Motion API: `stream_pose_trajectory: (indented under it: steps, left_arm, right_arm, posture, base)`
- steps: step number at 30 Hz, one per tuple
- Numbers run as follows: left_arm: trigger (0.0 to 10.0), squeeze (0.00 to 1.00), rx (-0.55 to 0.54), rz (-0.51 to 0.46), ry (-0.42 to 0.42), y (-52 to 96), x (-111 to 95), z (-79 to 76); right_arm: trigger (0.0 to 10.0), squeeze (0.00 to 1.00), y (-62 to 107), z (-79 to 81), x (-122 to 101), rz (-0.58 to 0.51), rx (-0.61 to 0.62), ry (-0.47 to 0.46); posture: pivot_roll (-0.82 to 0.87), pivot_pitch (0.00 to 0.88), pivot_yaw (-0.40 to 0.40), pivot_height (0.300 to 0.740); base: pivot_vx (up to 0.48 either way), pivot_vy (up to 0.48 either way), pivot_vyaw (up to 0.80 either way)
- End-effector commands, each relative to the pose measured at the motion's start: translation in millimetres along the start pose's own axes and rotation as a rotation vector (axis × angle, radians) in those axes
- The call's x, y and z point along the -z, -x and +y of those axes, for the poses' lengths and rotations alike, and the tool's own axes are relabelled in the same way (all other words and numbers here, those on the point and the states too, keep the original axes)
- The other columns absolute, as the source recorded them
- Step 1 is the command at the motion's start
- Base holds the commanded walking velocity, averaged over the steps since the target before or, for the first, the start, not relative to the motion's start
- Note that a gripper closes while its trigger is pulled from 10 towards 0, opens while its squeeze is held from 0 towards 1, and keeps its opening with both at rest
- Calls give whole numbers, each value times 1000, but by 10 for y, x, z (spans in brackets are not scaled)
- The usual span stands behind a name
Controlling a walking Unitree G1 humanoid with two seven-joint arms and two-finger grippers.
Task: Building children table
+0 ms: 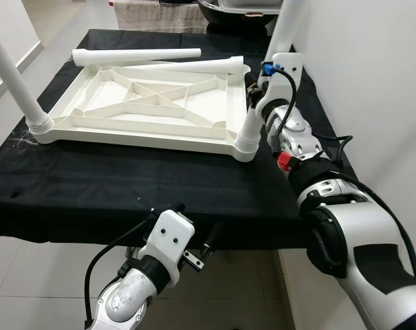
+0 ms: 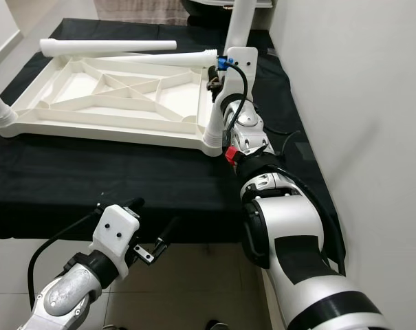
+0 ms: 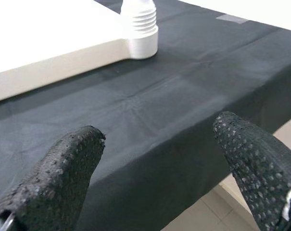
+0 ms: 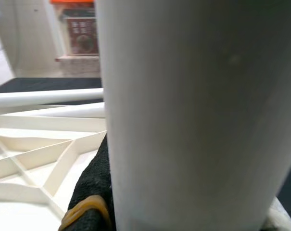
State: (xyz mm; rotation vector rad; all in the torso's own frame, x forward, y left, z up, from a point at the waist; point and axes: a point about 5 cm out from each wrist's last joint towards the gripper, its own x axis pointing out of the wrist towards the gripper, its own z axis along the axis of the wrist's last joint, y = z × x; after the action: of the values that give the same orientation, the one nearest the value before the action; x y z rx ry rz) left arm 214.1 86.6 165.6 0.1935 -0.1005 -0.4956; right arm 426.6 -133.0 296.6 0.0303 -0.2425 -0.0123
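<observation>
right gripper (image 1: 257, 96) clamped on upright leg (image 1: 252, 127) at near-right corner socket of upturned tabletop (image 1: 142, 103), axis vertical | left gripper (image 1: 194, 251) wide open, empty, low off cloth edge | two loose legs (image 1: 135, 56) lying along far rim, nearer right arm | wall close right

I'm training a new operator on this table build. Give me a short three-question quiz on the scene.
1. True or false: two legs lie loose across the far side of the upturned tabletop.
2. Which gripper is at the upright leg in the near right corner: A left, B right?
3. Fill in: the left gripper hovers open over the ___ cloth.

Key: 1 true; 2 B, the right gripper; 3 black.
</observation>
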Motion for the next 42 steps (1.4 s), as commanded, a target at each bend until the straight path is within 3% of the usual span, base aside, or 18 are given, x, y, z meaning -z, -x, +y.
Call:
stream_pose_trajectory:
  steps: [1,9,14,20,22,25,33,35,42]
  left_arm:
    - [10000,0,2,17,-1,19,42,5]
    - [10000,0,-1,20,-10,14,57,24]
    - [10000,0,3,14,-14,-3,55,22]
    - [10000,0,1,9,-23,-16,53,39]
    - [10000,0,4,7,-29,-25,51,44]
    - [10000,0,5,8,-28,-32,52,47]
    - [10000,0,5,8,-28,-30,52,44]
    - [10000,0,7,7,-32,-42,49,47]
    - [10000,0,3,3,-28,-54,43,48]
  right_arm:
    - [10000,0,51,-136,219,82,98,39]
    - [10000,0,86,-183,280,106,279,34]
    - [10000,0,129,-244,295,161,529,90]
    - [10000,0,150,-248,240,138,648,131]
    - [10000,0,188,-261,226,140,772,153]
    - [10000,0,240,-320,210,144,931,95]
    - [10000,0,300,-371,184,156,1101,65]
    - [10000,0,347,-395,186,182,1214,22]
    - [10000,0,389,-401,138,185,1336,1]
  posture:
    - [101,202,-62,740]
    - [99,194,-63,740]
    - [99,185,-68,740]
    - [96,185,-67,740]
    - [98,186,-71,740]
    - [100,188,-69,740]
    - [107,192,-68,740]
    - [118,198,-67,740]
    - [118,201,-71,740]
  base:
    - [0,0,0]
    - [0,0,0]
    - [0,0,0]
    - [0,0,0]
    - [0,0,0]
    - [0,0,0]
    - [0,0,0]
    - [0,0,0]
    - [0,0,0]
